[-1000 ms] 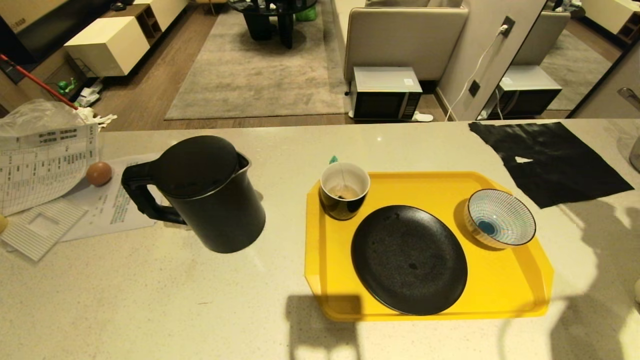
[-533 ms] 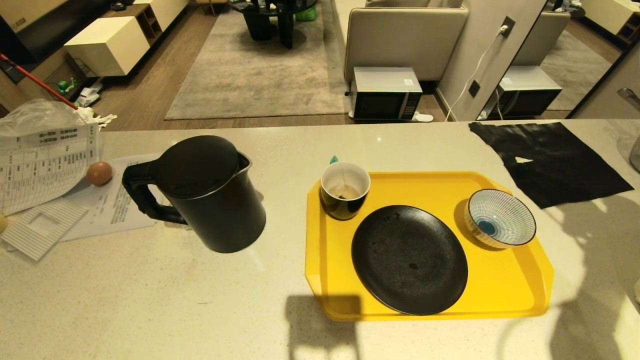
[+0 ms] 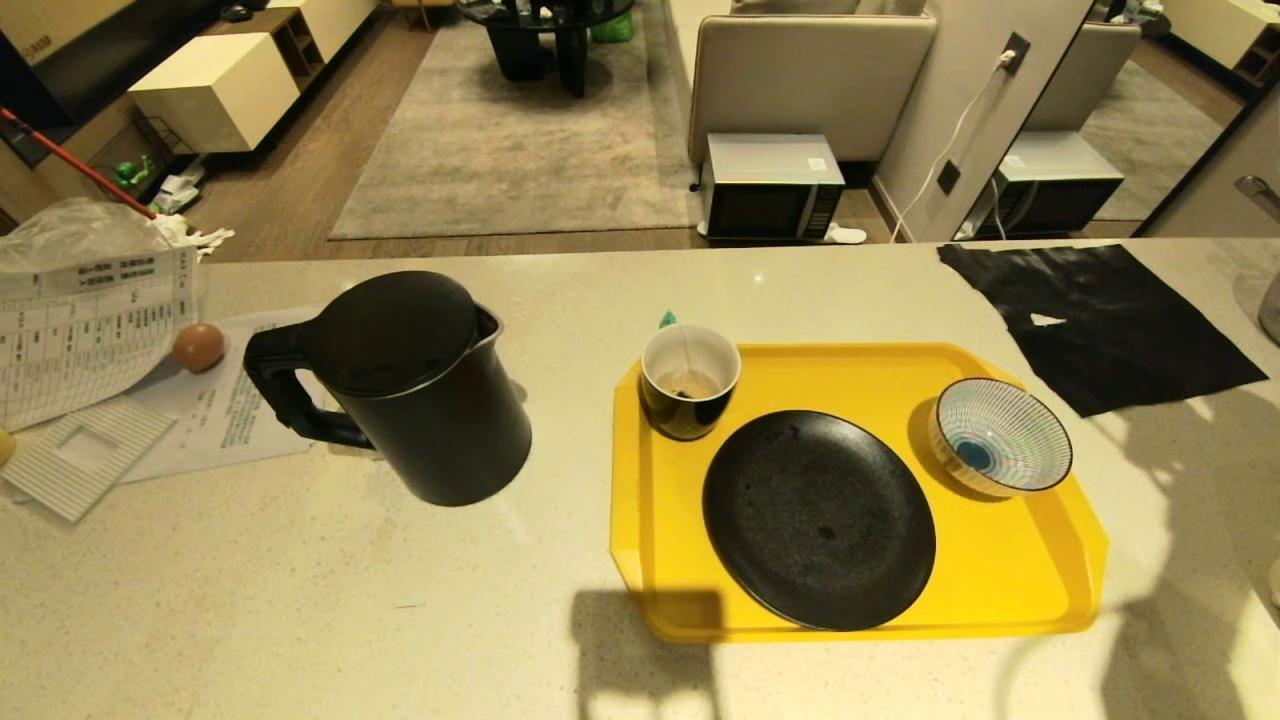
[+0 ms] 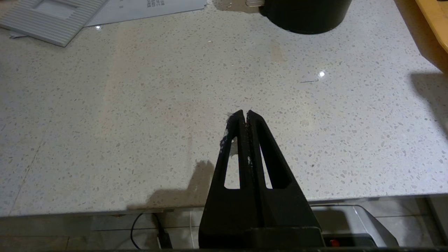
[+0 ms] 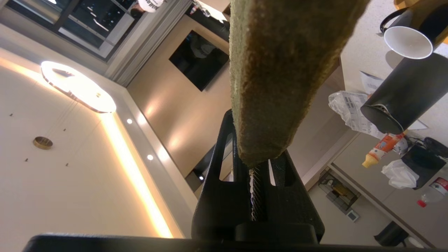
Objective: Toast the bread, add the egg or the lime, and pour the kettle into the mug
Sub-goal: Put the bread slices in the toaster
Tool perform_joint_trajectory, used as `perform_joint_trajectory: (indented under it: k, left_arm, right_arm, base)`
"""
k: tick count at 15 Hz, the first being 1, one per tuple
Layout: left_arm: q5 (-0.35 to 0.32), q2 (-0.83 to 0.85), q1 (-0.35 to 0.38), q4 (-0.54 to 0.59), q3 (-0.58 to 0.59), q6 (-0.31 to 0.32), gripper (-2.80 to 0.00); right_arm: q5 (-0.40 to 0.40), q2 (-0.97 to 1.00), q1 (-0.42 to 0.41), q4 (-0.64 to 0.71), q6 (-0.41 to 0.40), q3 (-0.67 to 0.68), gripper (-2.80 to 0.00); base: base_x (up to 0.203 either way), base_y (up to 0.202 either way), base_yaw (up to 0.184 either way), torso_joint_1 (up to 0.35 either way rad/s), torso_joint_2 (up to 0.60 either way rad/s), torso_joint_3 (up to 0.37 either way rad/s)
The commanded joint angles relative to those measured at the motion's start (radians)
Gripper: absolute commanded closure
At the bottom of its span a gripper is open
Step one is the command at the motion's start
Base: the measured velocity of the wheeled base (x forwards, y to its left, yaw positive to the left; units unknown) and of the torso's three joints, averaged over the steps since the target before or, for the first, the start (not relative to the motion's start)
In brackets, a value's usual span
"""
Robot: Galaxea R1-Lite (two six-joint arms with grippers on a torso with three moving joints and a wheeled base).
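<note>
Right claw (image 5: 257, 154) clamped on the bread (image 5: 280, 70), left claw (image 4: 245, 115) closed above the counter (image 4: 140, 105)

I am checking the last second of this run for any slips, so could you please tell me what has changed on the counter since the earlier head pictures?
Nothing visibly changed: the tall matte-black kettle, the light-brown egg, the glossy black mug, the round black plate and the blue-striped bowl on the yellow plastic tray all sit where they were.

Black kettle (image 3: 420, 390), yellow tray (image 3: 1040, 580), blue-striped bowl (image 3: 1000, 435).
</note>
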Motion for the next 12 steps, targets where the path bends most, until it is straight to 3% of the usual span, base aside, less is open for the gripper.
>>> perform_joint_trajectory:
  k: [1,12]
  left_arm:
    - [0.001,0.001,0.0,-0.001,0.0,0.0,0.0]
    - [0.001,0.001,0.001,-0.001,0.0,0.0,0.0]
  right_arm:
    - [0.008,0.001,0.0,0.005,0.01,-0.001,0.0]
    - [0.007,0.029,0.001,-0.014,0.01,-0.001,0.0]
  base:
    - [0.0,0.0,0.0,0.0,0.0,0.0]
    - [0.0,0.0,0.0,0.0,0.0,0.0]
